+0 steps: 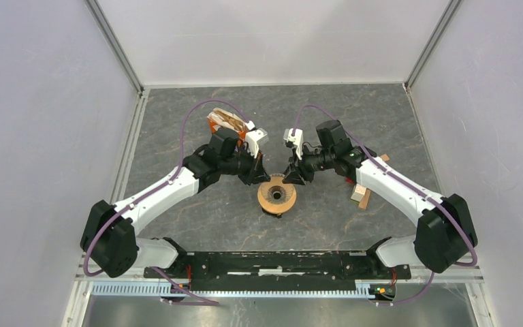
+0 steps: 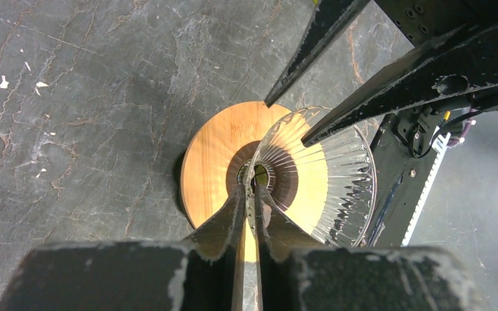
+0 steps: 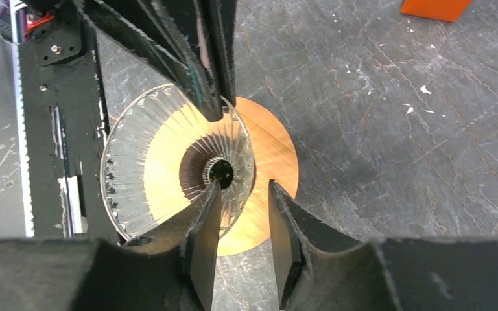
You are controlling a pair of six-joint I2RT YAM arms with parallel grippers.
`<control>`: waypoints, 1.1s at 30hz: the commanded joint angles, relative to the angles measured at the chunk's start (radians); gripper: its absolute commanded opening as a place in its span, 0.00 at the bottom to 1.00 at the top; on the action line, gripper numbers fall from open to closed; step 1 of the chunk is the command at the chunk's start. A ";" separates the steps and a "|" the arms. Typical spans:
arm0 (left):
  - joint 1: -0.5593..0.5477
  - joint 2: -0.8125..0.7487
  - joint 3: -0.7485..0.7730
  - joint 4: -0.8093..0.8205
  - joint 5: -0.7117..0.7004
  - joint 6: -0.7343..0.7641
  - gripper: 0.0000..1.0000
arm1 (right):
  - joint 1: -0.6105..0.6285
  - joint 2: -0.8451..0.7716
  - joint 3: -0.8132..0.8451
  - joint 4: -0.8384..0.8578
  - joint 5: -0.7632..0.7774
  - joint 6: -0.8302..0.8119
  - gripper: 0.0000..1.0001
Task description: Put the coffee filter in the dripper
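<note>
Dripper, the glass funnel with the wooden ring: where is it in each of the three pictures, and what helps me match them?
Top external: the dripper sits mid-picture, between the two arms.
Left wrist: dripper at centre, slightly right.
Right wrist: dripper left of centre.
Shared landmark: the black base rail, along the bottom from above, at the right edge in the left wrist view, at the left edge in the right wrist view.

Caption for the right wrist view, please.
Open right gripper straddles the dripper rim while left gripper pinches its far side.

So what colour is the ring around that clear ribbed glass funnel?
Tan wood grain; the wooden ring shows best in the left wrist view.
</note>
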 commanded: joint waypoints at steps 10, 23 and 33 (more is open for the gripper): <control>0.007 -0.034 0.042 -0.065 -0.009 0.035 0.39 | -0.015 -0.027 0.072 -0.087 0.105 -0.044 0.55; 0.014 -0.032 0.070 -0.075 -0.022 0.040 0.54 | -0.015 -0.017 0.145 -0.106 0.033 -0.042 0.68; 0.019 -0.051 0.065 -0.110 -0.005 0.050 0.50 | -0.020 -0.033 0.132 -0.162 0.046 -0.105 0.69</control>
